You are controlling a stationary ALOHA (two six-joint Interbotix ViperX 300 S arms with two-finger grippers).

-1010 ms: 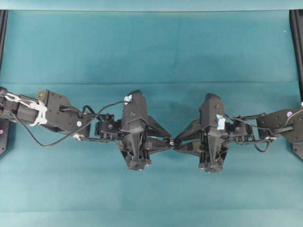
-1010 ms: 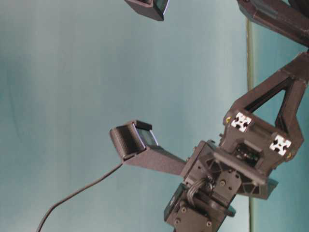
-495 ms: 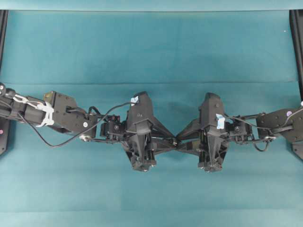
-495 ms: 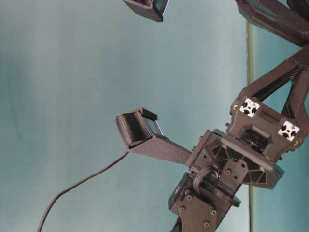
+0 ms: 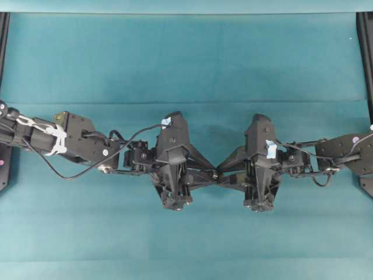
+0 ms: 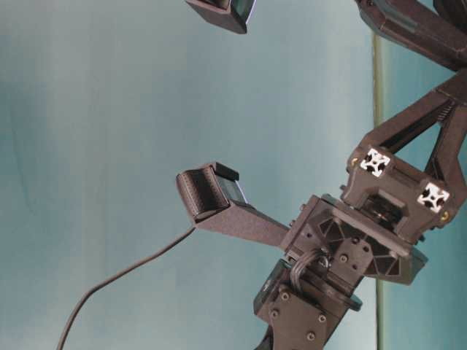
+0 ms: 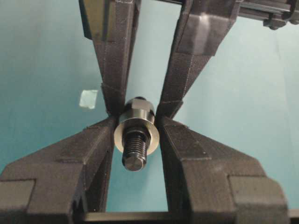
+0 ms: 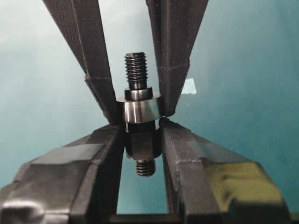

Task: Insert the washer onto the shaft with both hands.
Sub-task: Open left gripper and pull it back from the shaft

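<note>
In the overhead view my left gripper and right gripper meet tip to tip above the table's middle. The right wrist view has my right gripper shut on the dark hex body of the shaft. One threaded end points away from it, towards the left arm. The washer sits round the shaft, against its collar. In the left wrist view my left gripper has its fingertips against both sides of the washer. The shaft's threaded end sticks out through the ring towards the camera.
A teal cloth covers the table. Pale blue tape scraps are stuck to the grippers, one on the left and one on the right. Black frame rails run along the side edges. A loose black cable hangs from the left arm.
My left arm has barely moved, its fingertips still up against the right gripper's. The right arm has held still with the shaft.
</note>
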